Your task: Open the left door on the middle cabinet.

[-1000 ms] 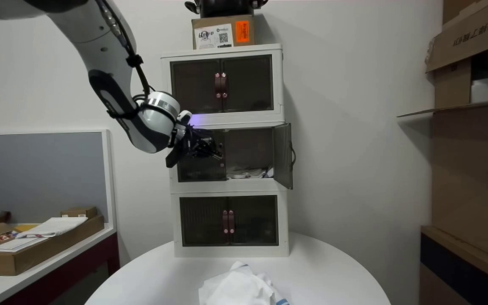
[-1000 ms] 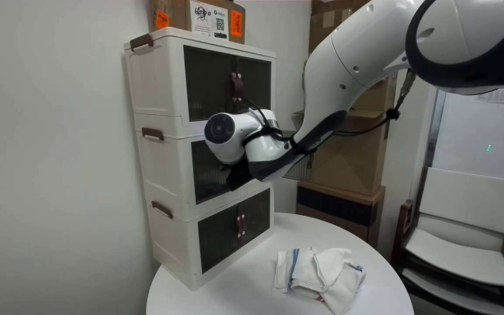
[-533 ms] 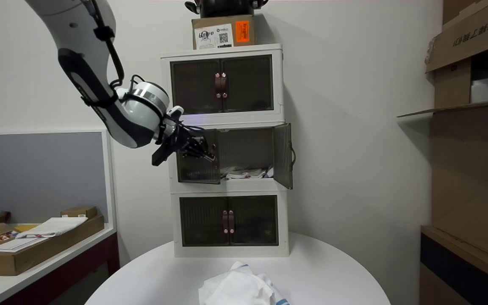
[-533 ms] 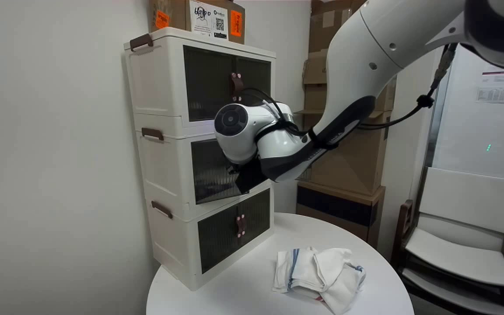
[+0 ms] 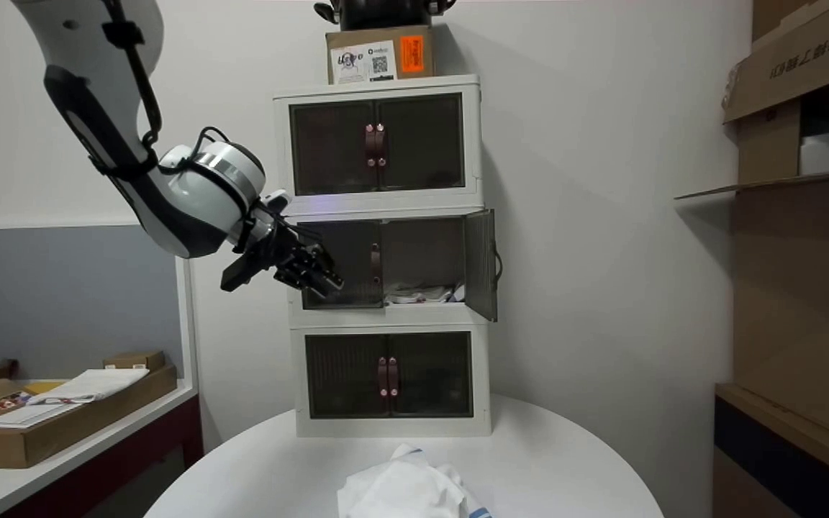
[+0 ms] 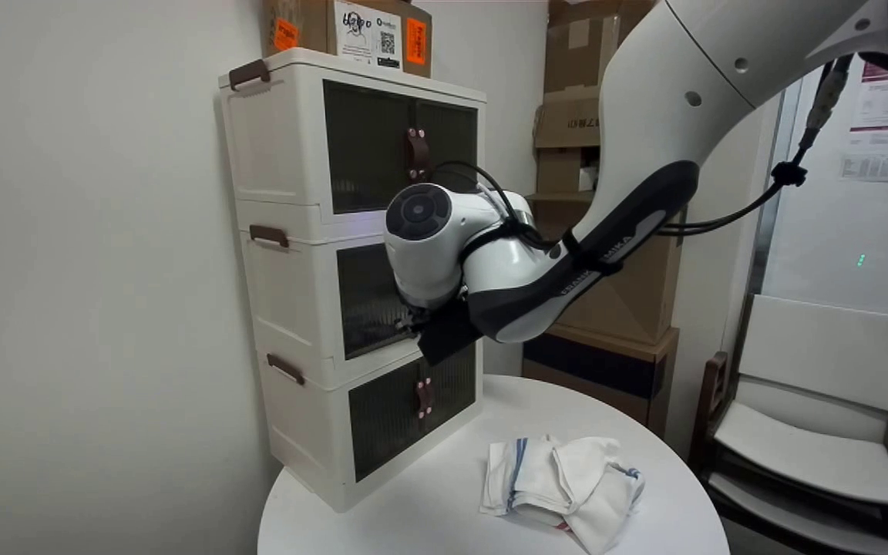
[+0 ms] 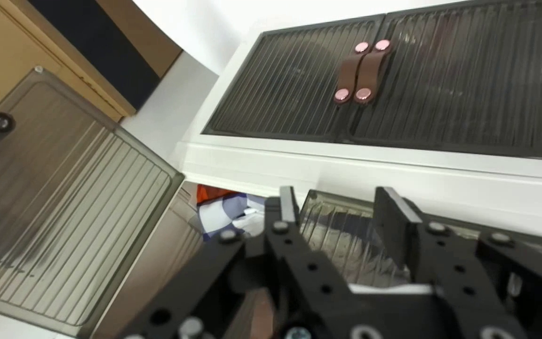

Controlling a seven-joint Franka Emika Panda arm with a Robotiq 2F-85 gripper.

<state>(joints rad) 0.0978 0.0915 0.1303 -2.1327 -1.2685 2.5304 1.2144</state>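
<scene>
The middle cabinet [image 5: 414, 314] is the white central tier of the tower, with folded cloths inside; it also shows in an exterior view [image 6: 282, 297]. Its left door [image 5: 346, 248], dark glass with a brown strap handle [image 5: 376, 262], lies flat or nearly flat in its frame; it also shows in an exterior view [image 6: 367, 301]. The right door [image 5: 481, 266] stands wide open, also in the wrist view [image 7: 73, 202]. My gripper [image 5: 332, 286] is open and empty in front of the left door's lower part. In the wrist view the left door [image 7: 341, 230] shows between the spread fingers [image 7: 339, 202].
The top cabinet [image 5: 378, 201] and bottom cabinet [image 5: 393, 428] have shut doors. A white cloth [image 6: 567, 482] lies on the round white table [image 6: 413, 532]. Cardboard boxes [image 5: 803, 288] stand at the right. A side table [image 5: 98, 432] holds a flat box. A chair [image 6: 814, 432] stands nearby.
My gripper has moved left and back from the handle area and slightly down. The left door swung slightly ajar half a second ago and is now back flat or nearly flat.
</scene>
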